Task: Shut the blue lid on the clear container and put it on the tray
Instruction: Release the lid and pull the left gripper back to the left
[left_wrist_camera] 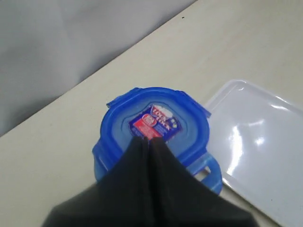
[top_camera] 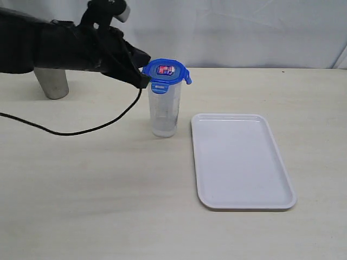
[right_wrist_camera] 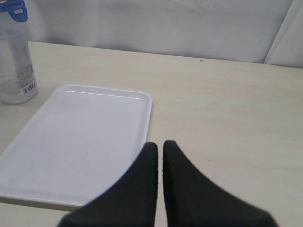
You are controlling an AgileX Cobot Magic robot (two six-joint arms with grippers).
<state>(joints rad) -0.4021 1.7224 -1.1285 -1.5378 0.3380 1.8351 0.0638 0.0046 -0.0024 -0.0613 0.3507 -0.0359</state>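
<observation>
Beside the tray [top_camera: 244, 162], clear container [top_camera: 164, 111] upright, blue lid [top_camera: 165, 70] atop; left pincer [left_wrist_camera: 149, 141], right pincer [right_wrist_camera: 160, 144] both closed.

lid [top_camera: 166, 71] on container [top_camera: 164, 111], tray [top_camera: 241, 160] just right, cup [top_camera: 52, 82] far left

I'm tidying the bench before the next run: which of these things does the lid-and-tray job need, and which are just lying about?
Needed: blue lid, sitting on the clear container; tray; left gripper at the lid.
Lying about: grey steel cup; black cable.
</observation>
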